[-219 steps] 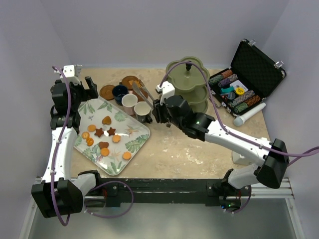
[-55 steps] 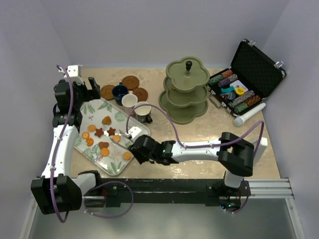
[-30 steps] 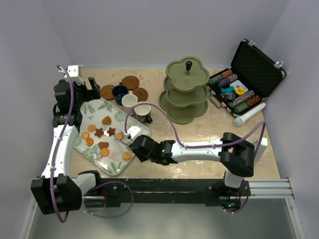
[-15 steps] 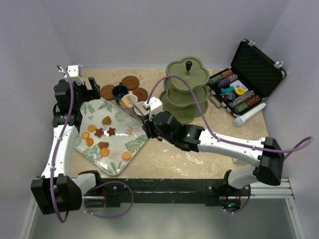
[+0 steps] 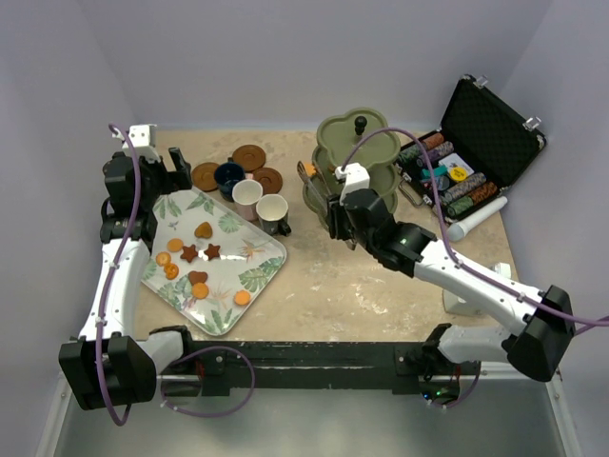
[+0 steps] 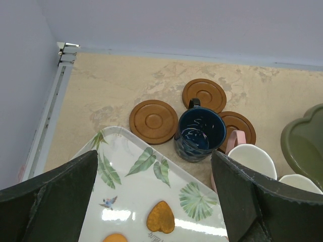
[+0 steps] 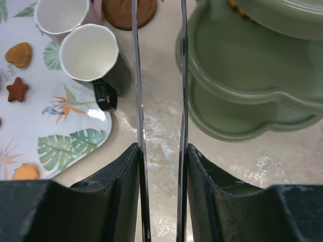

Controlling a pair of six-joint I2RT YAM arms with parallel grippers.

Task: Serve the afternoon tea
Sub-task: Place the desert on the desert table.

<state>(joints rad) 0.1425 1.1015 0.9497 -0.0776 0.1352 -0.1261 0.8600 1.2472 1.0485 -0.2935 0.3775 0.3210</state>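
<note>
left gripper [image 6: 154, 159]: jaws wide, holding nothing, over the 11 o'clock corner of the tray [image 5: 259, 276].
right gripper [image 7: 161, 148]: clamped on the tongs [image 7: 139, 75]; their two blades stand a narrow gap apart and point to 11 o'clock, at the 9 o'clock rim of the stand [image 5: 376, 143].
biscuits [image 5: 201, 290]: nine on the tray. A tenth biscuit [image 5: 309, 169], orange, sits at the tongs' tip by the stand's middle tier; whether it is pinched or lying there is hard to tell.
cups: three, just off the tray's 1 o'clock edge: navy cup [image 5: 228, 176], pinkish-white cup [image 5: 247, 194], cream cup [image 5: 272, 211].
saucers [image 5: 205, 176]: three, at 9, 1 and 3 o'clock of the navy cup.
stand: one, three tiers, upright, at 3 o'clock of the cups.
case [image 5: 481, 119]: one, lid open, at 3 o'clock of the stand.
</note>
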